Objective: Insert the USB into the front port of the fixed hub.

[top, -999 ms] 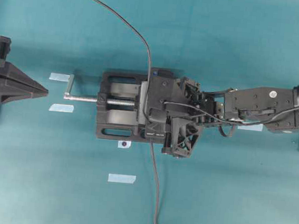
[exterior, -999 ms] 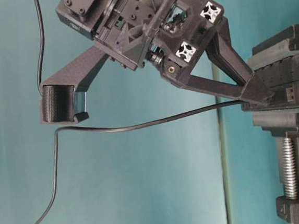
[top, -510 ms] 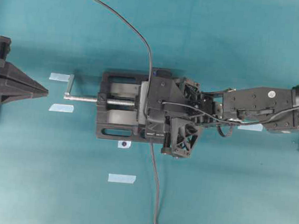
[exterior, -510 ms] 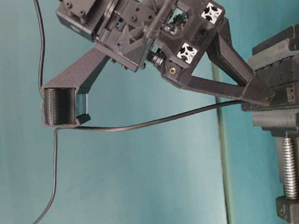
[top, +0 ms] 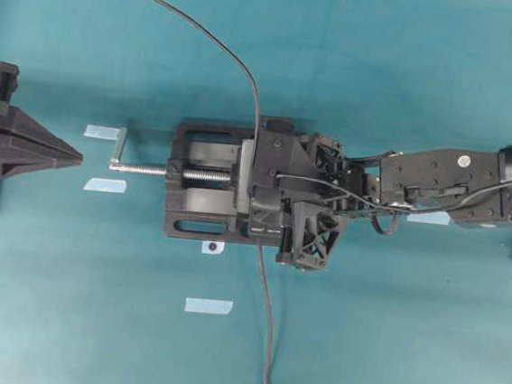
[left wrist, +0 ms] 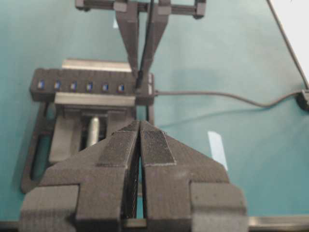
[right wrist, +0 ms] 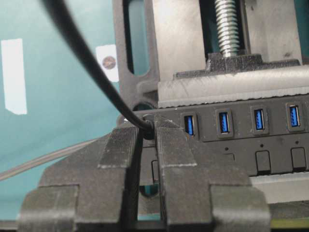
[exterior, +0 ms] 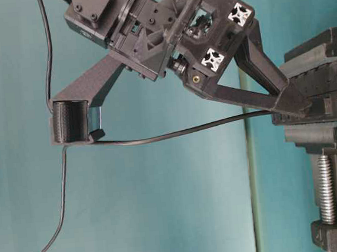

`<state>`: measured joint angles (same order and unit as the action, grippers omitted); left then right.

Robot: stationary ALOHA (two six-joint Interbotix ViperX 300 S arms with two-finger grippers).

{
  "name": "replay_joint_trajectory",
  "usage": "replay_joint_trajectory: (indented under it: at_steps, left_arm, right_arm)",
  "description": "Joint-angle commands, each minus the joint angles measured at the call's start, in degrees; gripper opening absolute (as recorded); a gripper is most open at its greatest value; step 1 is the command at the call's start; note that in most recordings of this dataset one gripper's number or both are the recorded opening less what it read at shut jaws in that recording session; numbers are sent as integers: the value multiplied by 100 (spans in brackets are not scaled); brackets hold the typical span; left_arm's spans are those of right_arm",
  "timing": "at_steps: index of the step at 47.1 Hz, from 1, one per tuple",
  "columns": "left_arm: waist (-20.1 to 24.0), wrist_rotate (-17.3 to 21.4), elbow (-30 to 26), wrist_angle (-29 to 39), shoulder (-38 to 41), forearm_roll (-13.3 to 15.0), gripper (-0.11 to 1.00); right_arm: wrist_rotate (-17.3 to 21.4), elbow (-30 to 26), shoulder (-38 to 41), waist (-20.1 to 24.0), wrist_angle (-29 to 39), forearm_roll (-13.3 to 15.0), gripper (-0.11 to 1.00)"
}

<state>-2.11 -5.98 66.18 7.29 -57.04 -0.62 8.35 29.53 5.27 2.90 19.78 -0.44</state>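
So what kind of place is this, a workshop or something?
Probably a robotics lab test bench: two robot arms' grippers, the right gripper and left gripper, work over a teal mat marked with tape, where a vise clamps a USB hub.

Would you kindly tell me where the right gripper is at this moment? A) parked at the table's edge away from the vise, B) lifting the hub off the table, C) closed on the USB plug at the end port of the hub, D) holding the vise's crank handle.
C: the right wrist view shows the right gripper pinching the USB plug at the end of the hub, beside its open blue ports.
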Motion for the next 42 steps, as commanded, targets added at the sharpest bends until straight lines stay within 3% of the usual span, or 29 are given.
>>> replay_joint_trajectory:
  at_steps: [1, 42]
  left_arm:
    - [0, -9, -62, -35, 26, -9, 0]
    - [0, -18, -44, -35, 9, -9, 0]
  right_arm:
    - [0, 26, 114, 158, 123, -35, 4]
    - [9, -9, 246, 237, 132, -44, 4]
